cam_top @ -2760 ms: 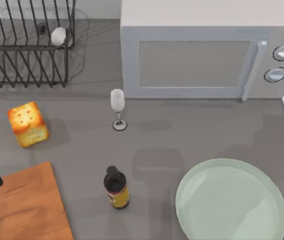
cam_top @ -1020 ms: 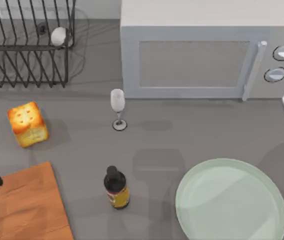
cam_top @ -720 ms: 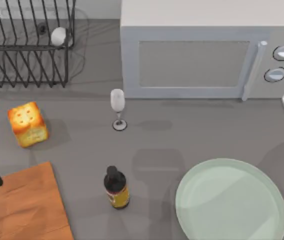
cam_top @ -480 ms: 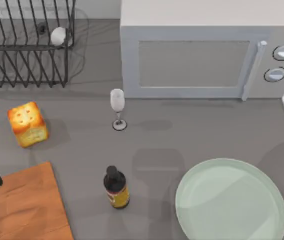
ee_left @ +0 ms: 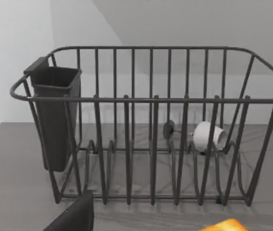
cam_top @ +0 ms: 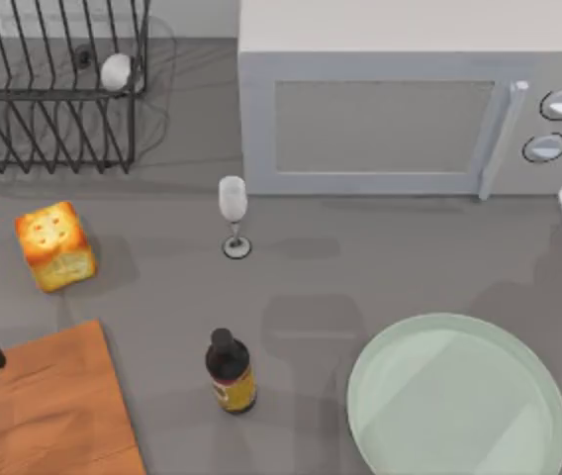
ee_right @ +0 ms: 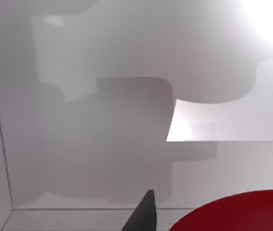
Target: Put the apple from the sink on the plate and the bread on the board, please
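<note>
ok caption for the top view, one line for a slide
Bread beside the board, plate bare, bottle and wine glass between them, microwave behind.

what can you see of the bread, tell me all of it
The bread is a cube-like golden-yellow chunk with a toasted orange-brown top bearing a few dark spots. It sits slightly turned on the grey counter at the top view's left, apart from the board and the dish rack. Nothing grips it.
</note>
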